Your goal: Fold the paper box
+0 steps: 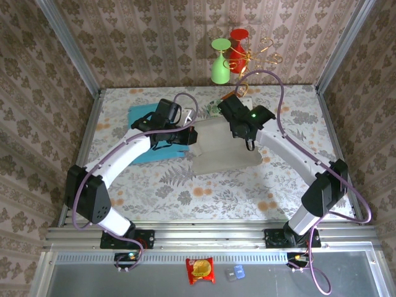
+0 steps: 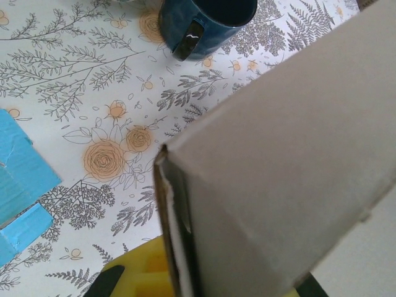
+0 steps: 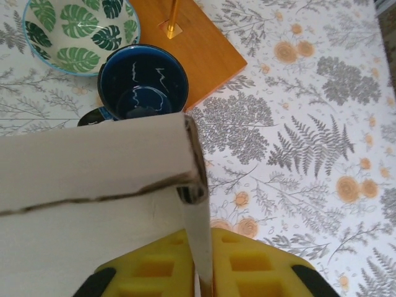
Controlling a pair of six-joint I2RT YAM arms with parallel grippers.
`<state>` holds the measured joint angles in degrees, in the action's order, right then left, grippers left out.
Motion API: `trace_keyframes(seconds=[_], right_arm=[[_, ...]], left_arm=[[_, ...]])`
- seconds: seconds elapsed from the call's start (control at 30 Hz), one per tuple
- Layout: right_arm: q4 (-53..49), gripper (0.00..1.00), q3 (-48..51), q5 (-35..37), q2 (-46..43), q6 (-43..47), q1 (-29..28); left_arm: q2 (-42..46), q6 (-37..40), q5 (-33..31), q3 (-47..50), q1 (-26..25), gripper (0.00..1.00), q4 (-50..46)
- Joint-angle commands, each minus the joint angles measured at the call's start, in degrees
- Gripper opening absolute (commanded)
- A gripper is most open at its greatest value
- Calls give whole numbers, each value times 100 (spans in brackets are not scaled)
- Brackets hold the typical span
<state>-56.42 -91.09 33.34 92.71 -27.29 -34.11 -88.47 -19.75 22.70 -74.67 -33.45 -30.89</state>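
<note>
floral table (image 1: 185, 192), patterned walls (image 1: 154, 43); left gripper (image 1: 190, 136) and right gripper (image 1: 239, 132) clamp paper box (image 1: 216, 151).

Lab-type robot test cell: alu frame (image 1: 210, 234), wallpapered walls (image 1: 154, 43), floral tablecloth (image 1: 185, 192).

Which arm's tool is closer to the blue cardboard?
Left. The left tool grips the paper box just right of the blue cardboard, its arm crossing over it; the right tool holds the box's other side, farther away.
</note>
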Motion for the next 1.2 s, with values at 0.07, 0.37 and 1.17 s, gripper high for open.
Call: trace_keyframes(seconds=[0.07,0.37,1.17], right_arm=[[351,20,293,-355,-357,-1,287],[329,6,320,-271,-270,-13,344],[661,0,2007,709,-603,-1418,-639]], left_arm=[[2,11,50,-126,49,0,-157],[-9,11,17,-118,41,0,-167],[-746,-826,-789,2442,-276,17,3033]])
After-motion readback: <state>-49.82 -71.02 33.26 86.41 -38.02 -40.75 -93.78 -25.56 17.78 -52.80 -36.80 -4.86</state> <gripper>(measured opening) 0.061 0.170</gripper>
